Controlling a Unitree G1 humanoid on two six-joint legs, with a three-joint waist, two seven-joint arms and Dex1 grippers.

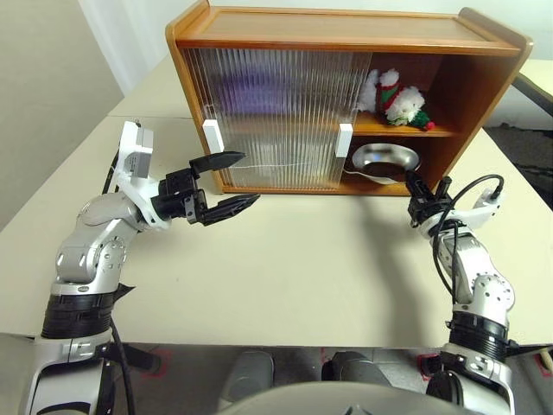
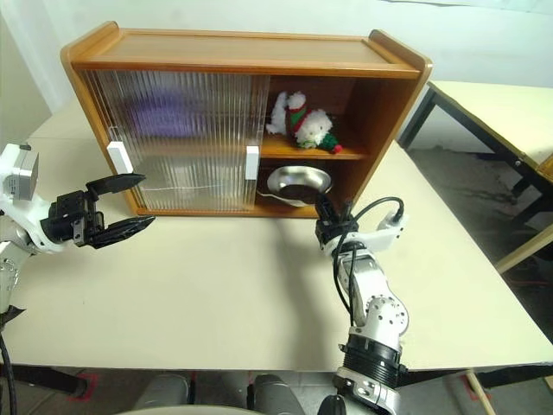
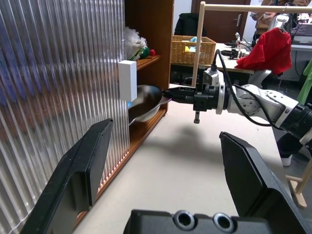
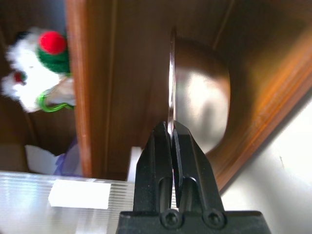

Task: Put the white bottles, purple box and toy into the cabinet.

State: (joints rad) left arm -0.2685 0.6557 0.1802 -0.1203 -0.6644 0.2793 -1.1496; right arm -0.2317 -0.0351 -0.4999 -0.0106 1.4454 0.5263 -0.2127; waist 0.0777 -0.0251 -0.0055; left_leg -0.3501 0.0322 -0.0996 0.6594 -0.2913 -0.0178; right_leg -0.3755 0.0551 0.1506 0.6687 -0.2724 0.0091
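Note:
The cabinet (image 1: 346,30) stands at the back of the table, both ribbed doors slid to its left half and the right half open. The toy (image 1: 399,97) lies on the upper shelf in that open half. Below it, a silver dish (image 1: 384,158) sits tilted on the lower shelf, and my right gripper (image 4: 170,127) is shut on its rim. A purple blur behind the doors is the purple box (image 1: 251,86). I cannot make out the white bottles. My left gripper (image 1: 249,180) hangs open and holds nothing, in front of the left door near its white handle (image 1: 212,136).
The second white handle (image 1: 345,139) sits at the doors' right edge, beside the dish. Bare beige tabletop (image 1: 311,259) stretches between my arms. Another table (image 2: 510,112) stands off to the right, across a gap of floor.

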